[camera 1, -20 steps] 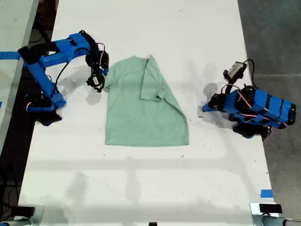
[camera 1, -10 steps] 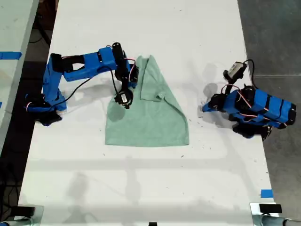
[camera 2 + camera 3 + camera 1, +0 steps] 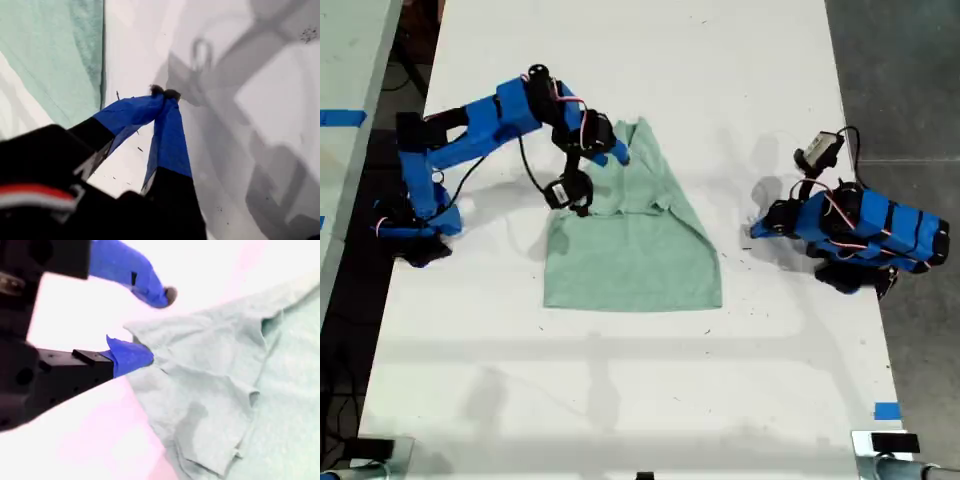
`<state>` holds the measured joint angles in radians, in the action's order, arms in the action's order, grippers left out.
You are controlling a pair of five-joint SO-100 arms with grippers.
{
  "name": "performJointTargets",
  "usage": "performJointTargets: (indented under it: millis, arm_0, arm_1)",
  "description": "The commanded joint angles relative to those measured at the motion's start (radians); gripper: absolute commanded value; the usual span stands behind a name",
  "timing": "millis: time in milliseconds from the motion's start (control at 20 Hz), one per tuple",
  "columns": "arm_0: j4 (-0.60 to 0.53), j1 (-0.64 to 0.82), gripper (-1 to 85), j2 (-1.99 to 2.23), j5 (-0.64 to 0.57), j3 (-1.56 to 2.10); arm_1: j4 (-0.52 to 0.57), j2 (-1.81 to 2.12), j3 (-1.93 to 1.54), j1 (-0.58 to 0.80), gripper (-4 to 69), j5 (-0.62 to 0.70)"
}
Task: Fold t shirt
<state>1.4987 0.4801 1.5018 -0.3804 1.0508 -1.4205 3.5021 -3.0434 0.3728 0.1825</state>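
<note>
Both sleeves of the t shirt (image 3: 630, 235) lie folded; your second pincer (image 3: 150, 322) gapes apart above it, first pincer (image 3: 165, 92) together; halving remains.

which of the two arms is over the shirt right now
My second gripper, on the arm at the exterior view's left, is over the t shirt. My first gripper rests folded beside it, over bare table.

No readable txt anywhere — no labels, brands, nos. or signs in any view. T shirt (image 3: 630, 235) is plain, unprinted. Both blue arms and the white table (image 3: 620, 400) carry no legible marks — blue tape bits at the exterior view's edges are blank too.
</note>
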Motion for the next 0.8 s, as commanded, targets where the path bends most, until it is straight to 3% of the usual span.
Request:
performJointTargets:
  millis: [0, 100, 250, 500, 600, 650, 750]
  arm_0:
    - [0.005, -0.006, -0.1, 0.387, 0.000, 0.083]
    - [-0.060, -0.098, -0.1, 0.626, 0.043, 0.305]
    - [-0.311, -0.133, -0.1, 1.069, 0.144, 0.960]
    - [-0.601, -0.305, -0.1, 1.724, 0.337, 1.793]
    - [-0.569, -0.325, -0.1, 1.963, 0.350, 2.013]
    - [-0.494, -0.327, -0.1, 2.089, 0.339, 2.098]
    - [-0.457, -0.353, -0.1, 2.102, 0.325, 2.149]
  arm_1:
    - [-0.006, 0.006, 0.003, -0.008, -1.5, -0.006]
    - [-0.006, 0.006, 0.003, -0.008, -1.5, -0.006]
    - [-0.006, 0.006, 0.003, -0.006, -1.5, -0.008]
    - [-0.006, 0.006, 0.002, 0.005, -1.5, -0.011]
    - [-0.006, 0.006, 0.000, 0.003, -1.5, -0.014]
    - [-0.006, 0.006, 0.000, 0.003, -1.5, -0.014]
    - [-0.006, 0.006, 0.000, 0.005, -1.5, -0.014]
